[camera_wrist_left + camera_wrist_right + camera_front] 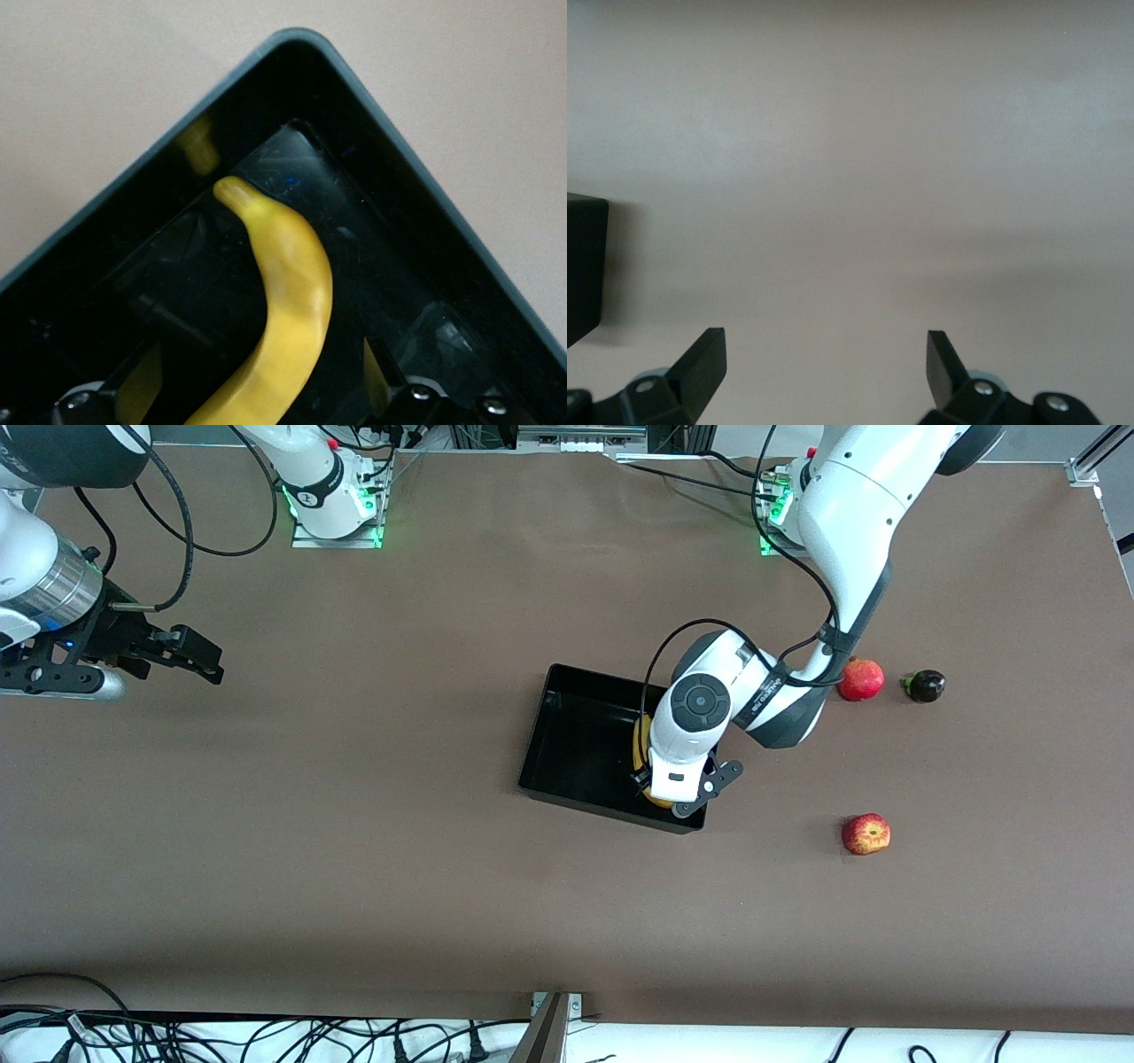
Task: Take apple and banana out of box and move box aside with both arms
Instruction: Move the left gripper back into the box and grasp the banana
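The black tray [576, 735] lies mid-table. The yellow banana [640, 747] lies in it by the wall toward the left arm's end. My left gripper [666, 792] is above the tray, over the banana. In the left wrist view the banana [292, 283] runs between the fingers of the left gripper [261, 390], which stand wide apart with gaps on both sides, still above the tray [381, 177]. The red apple with yellow streaks [866, 833] sits on the table toward the left arm's end, nearer the camera than the tray. My right gripper [208, 664] waits open and empty above the table at the right arm's end, its open jaws also showing in the right wrist view [826, 354].
A round plain red fruit with a crown [861, 679] and a small dark fruit [925, 685] lie beside each other toward the left arm's end, farther from the camera than the apple. A black block [585, 266] shows at the edge of the right wrist view.
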